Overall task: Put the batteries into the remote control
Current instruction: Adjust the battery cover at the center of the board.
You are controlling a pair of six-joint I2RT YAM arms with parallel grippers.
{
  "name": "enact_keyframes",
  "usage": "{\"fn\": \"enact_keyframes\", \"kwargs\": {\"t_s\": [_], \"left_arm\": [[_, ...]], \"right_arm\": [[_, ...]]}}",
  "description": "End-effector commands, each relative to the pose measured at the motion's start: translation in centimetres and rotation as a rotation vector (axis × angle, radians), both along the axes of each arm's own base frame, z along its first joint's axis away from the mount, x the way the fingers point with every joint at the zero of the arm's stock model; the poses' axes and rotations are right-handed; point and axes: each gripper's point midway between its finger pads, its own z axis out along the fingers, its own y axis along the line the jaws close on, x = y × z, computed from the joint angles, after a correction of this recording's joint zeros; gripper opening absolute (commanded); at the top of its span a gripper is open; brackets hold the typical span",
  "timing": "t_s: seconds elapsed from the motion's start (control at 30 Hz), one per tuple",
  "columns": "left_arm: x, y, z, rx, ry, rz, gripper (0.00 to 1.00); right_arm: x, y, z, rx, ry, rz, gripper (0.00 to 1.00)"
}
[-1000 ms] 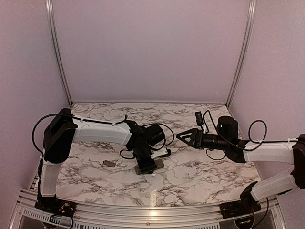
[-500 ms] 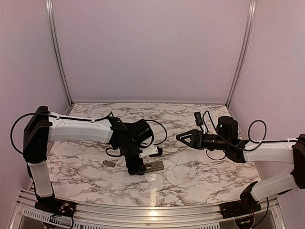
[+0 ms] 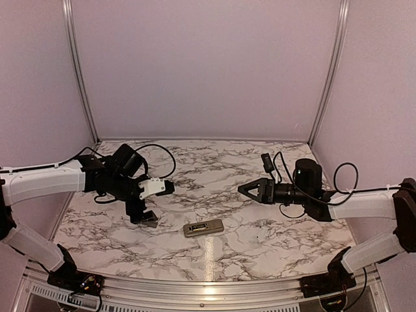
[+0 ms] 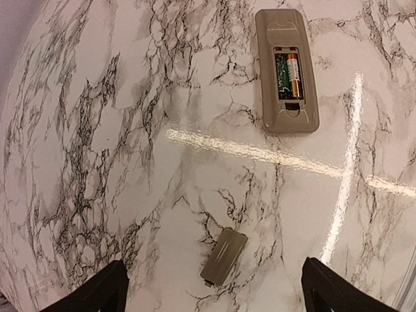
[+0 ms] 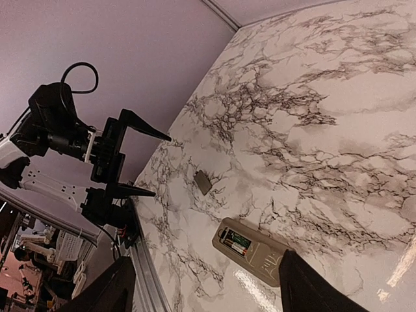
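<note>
now l gripper (image 5: 162, 165), jaws wide, has swung off the remote control (image 4: 286, 71) to the cover (image 4: 223, 256) left of it; batteries (image 4: 288, 76) look seated, so closing up's next. r gripper (image 3: 242, 189) wide too.
</note>
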Motion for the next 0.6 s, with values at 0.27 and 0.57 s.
{"fn": "enact_keyframes", "kwargs": {"t_s": [0.27,0.57], "left_arm": [[2.0,2.1,-5.0,0.121,0.145,-0.024,0.90],[1.9,3.7,-7.9,0.216,0.231,-0.008,0.85]], "right_arm": [[0.3,0.8,2.0,0.070,-0.043,0.043,0.73],[0.2,0.9,2.0,0.072,-0.046,0.056,0.73]]}}
